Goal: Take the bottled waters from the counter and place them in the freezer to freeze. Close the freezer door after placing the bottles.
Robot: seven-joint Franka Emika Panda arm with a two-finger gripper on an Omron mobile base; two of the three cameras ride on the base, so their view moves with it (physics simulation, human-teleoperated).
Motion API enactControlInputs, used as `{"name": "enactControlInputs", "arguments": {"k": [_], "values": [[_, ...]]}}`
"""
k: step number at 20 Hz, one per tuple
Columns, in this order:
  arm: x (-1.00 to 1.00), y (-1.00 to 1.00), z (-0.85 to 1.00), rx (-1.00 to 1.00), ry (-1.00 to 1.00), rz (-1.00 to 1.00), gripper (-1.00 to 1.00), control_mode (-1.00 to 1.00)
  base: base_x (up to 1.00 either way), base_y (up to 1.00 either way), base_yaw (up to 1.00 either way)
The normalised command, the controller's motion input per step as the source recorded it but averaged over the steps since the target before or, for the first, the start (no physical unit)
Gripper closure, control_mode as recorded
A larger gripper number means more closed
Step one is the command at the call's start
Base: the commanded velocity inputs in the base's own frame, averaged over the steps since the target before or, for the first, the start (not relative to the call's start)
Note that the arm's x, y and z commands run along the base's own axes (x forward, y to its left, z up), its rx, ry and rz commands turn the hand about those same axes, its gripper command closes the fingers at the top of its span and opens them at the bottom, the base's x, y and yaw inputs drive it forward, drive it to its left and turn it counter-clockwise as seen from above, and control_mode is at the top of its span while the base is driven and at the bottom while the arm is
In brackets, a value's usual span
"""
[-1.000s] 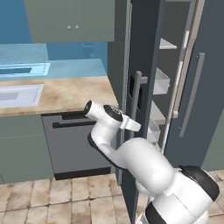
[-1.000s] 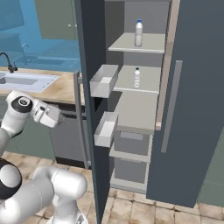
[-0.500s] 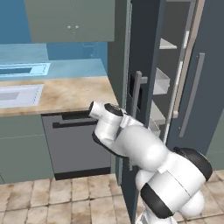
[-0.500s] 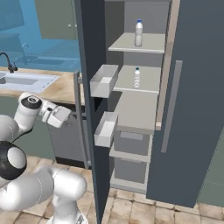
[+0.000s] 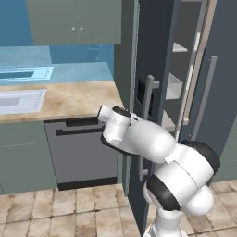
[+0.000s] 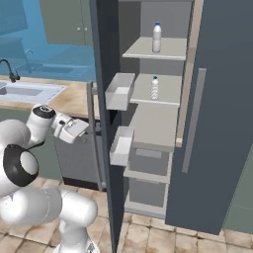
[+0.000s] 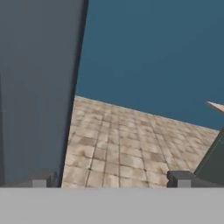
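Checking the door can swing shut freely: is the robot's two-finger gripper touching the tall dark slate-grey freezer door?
Cannot tell. In the right base view the open gripper sits right beside the freezer door's edge, and no clear gap or contact shows.

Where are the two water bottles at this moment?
In the right base view, both bottled waters stand upright inside the open freezer: one on the top shelf, the other on the shelf below, beside the upper white door bin.

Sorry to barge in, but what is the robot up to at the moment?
Both bottled waters are already in the freezer: one on the top shelf, the other on the shelf below. The freezer door stands open. The arm's tool is open and empty, out on the door's outer side near its handle, so closing the door looks like the step left.
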Motion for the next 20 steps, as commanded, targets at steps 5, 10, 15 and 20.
{"name": "enactControlInputs", "arguments": {"k": [5,10,15,20], "values": [[0.05,-0.12,0.0,-0.03,0.0,-0.1,-1.0,-1.0,0.0,0.0,0.0],[0.01,-0.46,-0.04,-0.09,0.0,-0.11,-1.0,-1.0,0.0,0.0,0.0],[0.0,-0.39,0.0,-0.02,-0.05,-0.03,-1.0,-1.0,0.0,0.0,0.0],[-0.11,-0.1,0.09,0.02,-0.1,0.14,-1.0,-1.0,0.0,0.0,0.0]]}}
